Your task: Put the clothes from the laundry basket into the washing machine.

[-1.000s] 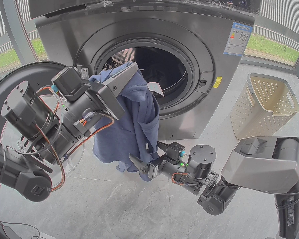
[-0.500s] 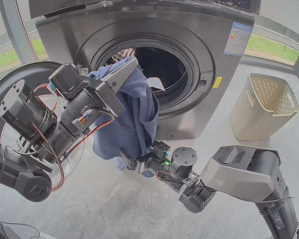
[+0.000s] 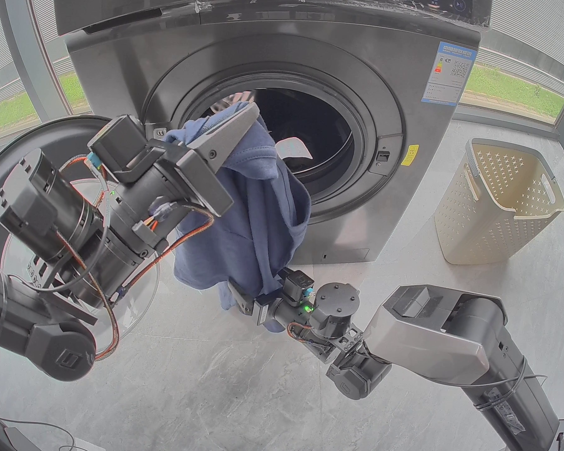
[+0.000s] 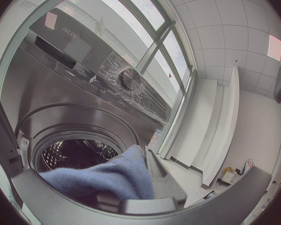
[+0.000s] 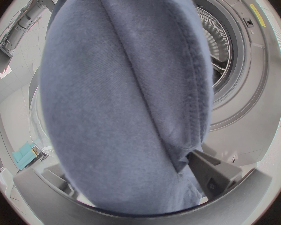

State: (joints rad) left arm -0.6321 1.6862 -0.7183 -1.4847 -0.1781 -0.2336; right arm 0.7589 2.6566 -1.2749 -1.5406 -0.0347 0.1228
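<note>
1. One washing machine [image 3: 370,76] stands with its door [image 3: 44,129] swung wide to the robot's left. The drum [image 3: 313,133] has some dark laundry lying in its lower part. Most of the hanging cloth sits below the lower lip of the drum mouth, so a straight push would likely catch it on the rim and leave it draped outside.
2. Off to the machine's right, well apart from both arms, the laundry basket [image 3: 464,220] stands on the floor [image 3: 200,383]. Its perforated inside looks bare.
3. Between them, a blue sweatshirt [image 3: 257,220] hangs in front of the drum mouth, its top at the opening and its hem low. If it is let go here, it probably drops to the floor.
4. Up at the mouth, the left end effector [image 3: 244,120] pinches the sweatshirt's top.
5. Down at the hem, the right end effector [image 3: 241,299] has its fingers spread with the lower folds between them. Closing on too little cloth could let the tail slip out.
</note>
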